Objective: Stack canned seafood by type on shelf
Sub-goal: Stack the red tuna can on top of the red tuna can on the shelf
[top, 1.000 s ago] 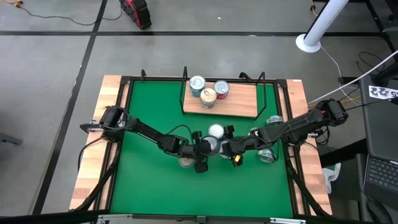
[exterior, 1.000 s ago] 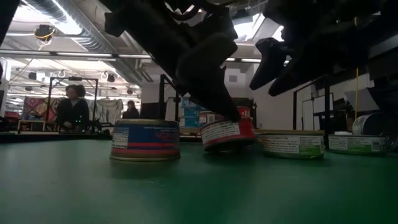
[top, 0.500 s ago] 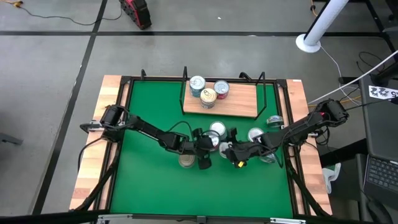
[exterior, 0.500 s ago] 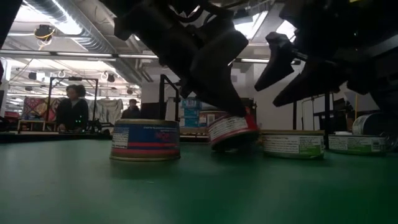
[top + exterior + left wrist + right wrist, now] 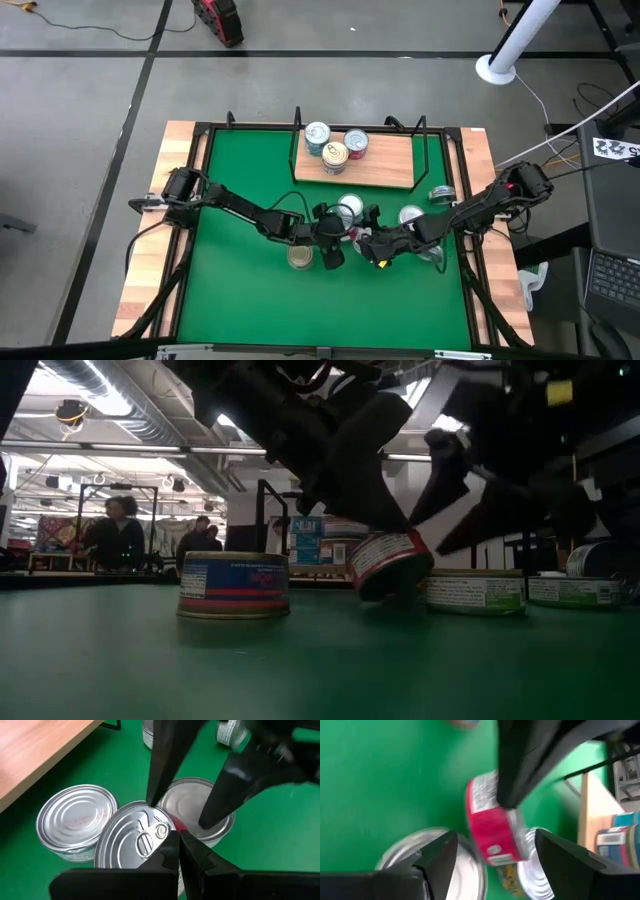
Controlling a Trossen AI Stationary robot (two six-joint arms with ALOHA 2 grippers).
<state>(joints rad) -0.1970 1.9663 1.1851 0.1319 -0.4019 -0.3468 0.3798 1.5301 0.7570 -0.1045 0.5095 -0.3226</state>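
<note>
On the green mat point(image 5: 240, 270), nearest in the low view, a blue-and-red tin point(image 5: 234, 585) sits flat and alone. Behind it the left gripper point(image 5: 178, 851), fingers pressed together, tips a red tin point(image 5: 390, 563) up on its edge. The right gripper point(image 5: 492, 847) spreads wide around that tin; contact is too blurred to judge. Farther back, three stacks of tins point(image 5: 334, 146) stand on the shelf point(image 5: 385, 165), largely hidden in the low view.
</note>
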